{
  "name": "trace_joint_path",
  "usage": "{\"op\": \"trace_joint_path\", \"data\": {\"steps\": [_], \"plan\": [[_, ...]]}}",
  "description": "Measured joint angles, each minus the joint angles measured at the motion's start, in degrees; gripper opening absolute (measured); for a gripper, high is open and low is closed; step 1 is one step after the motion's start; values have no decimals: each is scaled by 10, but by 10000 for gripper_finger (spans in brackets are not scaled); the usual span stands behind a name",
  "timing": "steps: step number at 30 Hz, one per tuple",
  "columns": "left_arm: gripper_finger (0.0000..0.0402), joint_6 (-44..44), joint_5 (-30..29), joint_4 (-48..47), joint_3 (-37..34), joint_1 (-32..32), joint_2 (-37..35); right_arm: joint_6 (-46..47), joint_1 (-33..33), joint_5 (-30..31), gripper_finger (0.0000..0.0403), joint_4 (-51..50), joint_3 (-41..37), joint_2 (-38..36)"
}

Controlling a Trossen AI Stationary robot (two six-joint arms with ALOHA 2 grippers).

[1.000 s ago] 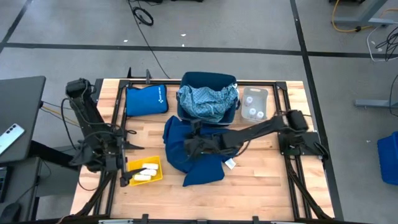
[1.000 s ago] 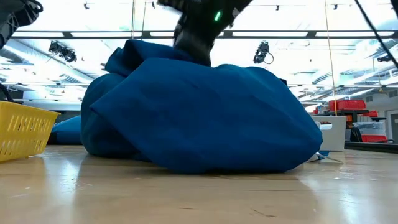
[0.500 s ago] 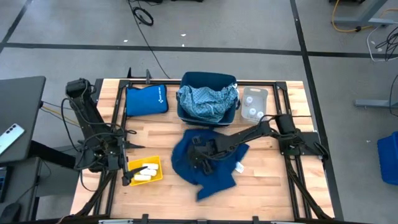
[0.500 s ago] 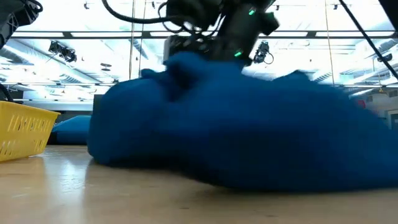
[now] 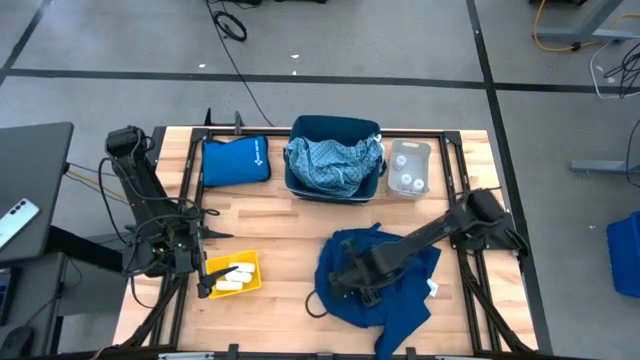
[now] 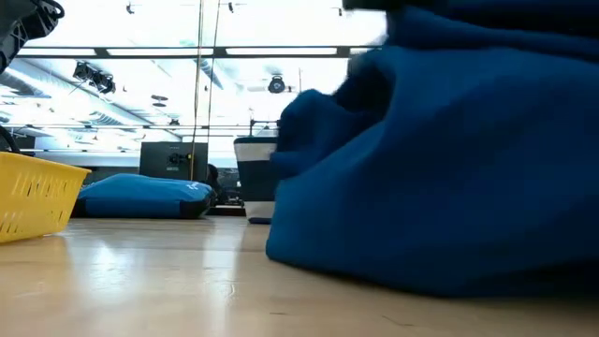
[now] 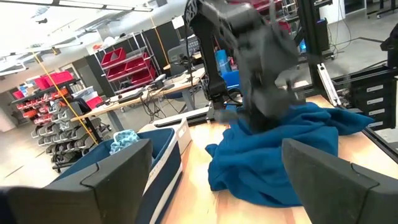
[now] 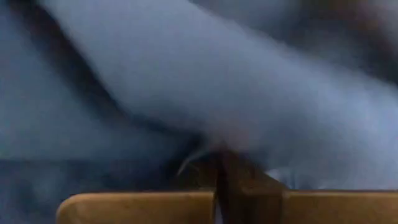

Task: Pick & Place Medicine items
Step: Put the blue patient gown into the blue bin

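No legible text, brand, number or sign in any view. The flat blue pouch [image 5: 235, 160] on the desk [image 5: 290, 300] carries a small white mark near one edge; too small to read. Red bins on shelves in the left wrist view show no readable labels.

Overhead looks straight down, low view skims the tabletop; both share the blue cloth [image 5: 385, 285] filling the right wrist view.

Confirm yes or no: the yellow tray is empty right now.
No. In the high view the yellow tray holds cream-white packs, beside the open left gripper.
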Motion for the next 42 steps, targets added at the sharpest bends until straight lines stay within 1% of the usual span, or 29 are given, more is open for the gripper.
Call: {"op": "trace_joint_path", "data": {"steps": [4, 7, 14, 18, 21, 23, 27, 30, 33, 37, 39, 42], "plan": [[362, 2, 0, 0, 0, 0, 0, 71, 23, 60, 0, 12, 24, -48], [362, 2, 0, -3, 0, 0, 0, 133, 46, 48, 0, 24, 47, -75], [362, -16, 6, -31, 0, 0, 0, 359, 86, -108, 0, 16, 59, -75], [362, -29, 21, -45, 0, 0, 0, 480, 113, -200, 0, -2, 24, -52], [362, -37, 29, -56, 0, 0, 0, 540, 130, -245, 0, 3, -14, -36], [362, -44, 31, -62, 0, 0, 0, 564, 138, -246, 0, 5, -40, -24], [362, -47, 35, -66, 0, 0, 0, 583, 145, -201, 0, -1, -91, -15], [362, -48, 46, -65, 0, 0, 0, 577, 150, -155, 0, -35, -120, -10], [362, -48, 47, -65, 0, 0, 0, 543, 157, -101, 0, -90, -135, -4], [362, -54, 56, -64, 0, 0, 0, 476, 168, -7, 0, -198, -132, 19], [362, -67, 64, -65, 0, 2, 0, 443, 174, 46, 0, -234, -129, 26], [362, -106, 107, -76, 0, 17, 0, 385, 176, 119, 0, -252, -128, 29]]}}
